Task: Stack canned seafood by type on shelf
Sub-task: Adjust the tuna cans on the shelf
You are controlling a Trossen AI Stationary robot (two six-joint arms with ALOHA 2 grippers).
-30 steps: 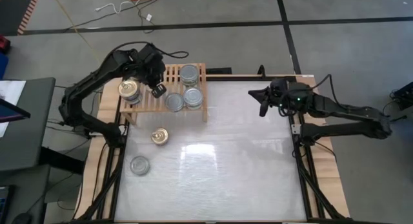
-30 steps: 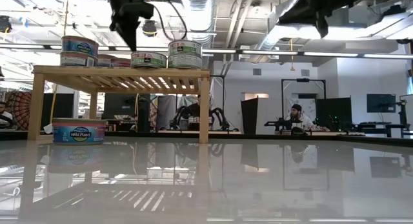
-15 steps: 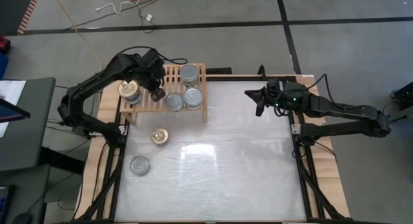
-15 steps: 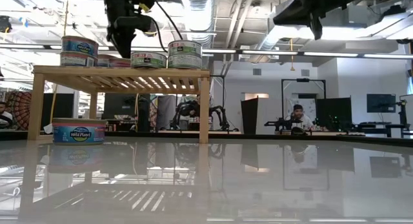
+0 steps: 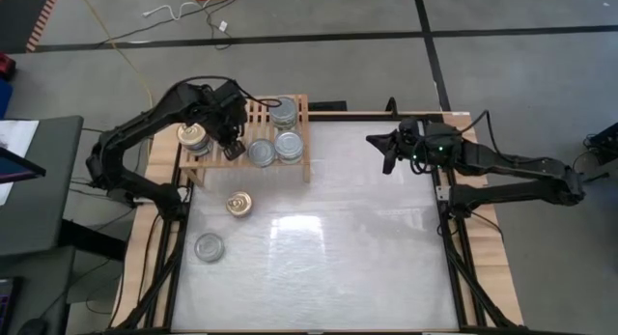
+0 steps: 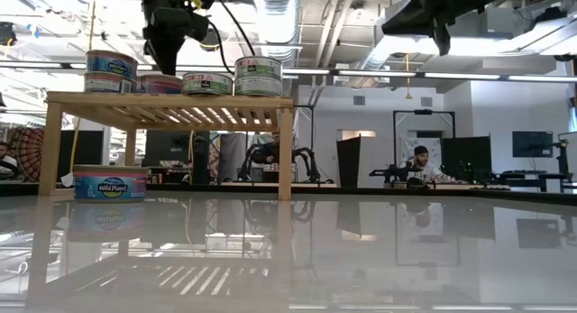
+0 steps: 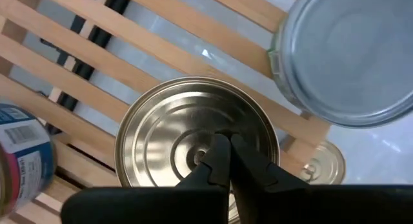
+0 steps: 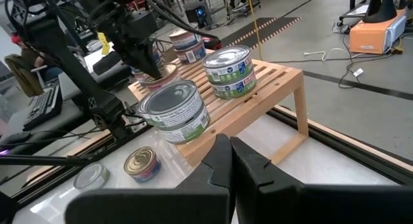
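A: Left gripper (image 5: 232, 148) — position?

B: Over the shelf (image 5: 297, 166), fingers (image 7: 218, 161) pressed together, nothing between them. Tips point down at the centre of a gold-topped tin (image 7: 197, 139) lying on the slats directly beneath; contact or a small gap, cannot tell.

A: Other tins around it?

B: In the high view: stacked pair (image 5: 195, 137) at 9 o'clock of the gripper, silver-topped tin (image 5: 261, 153) at 3 o'clock, two more silver tops (image 5: 285, 127) beyond that at the shelf's right end. Off the shelf, on the white table (image 5: 367, 258): gold tin (image 5: 239, 204) at 6 o'clock, grey tin (image 5: 209, 246) farther out, about 7 o'clock.

A: Right gripper (image 5: 389, 157)?

B: Clenched, empty, held over the table's far right edge, well apart from the shelf.
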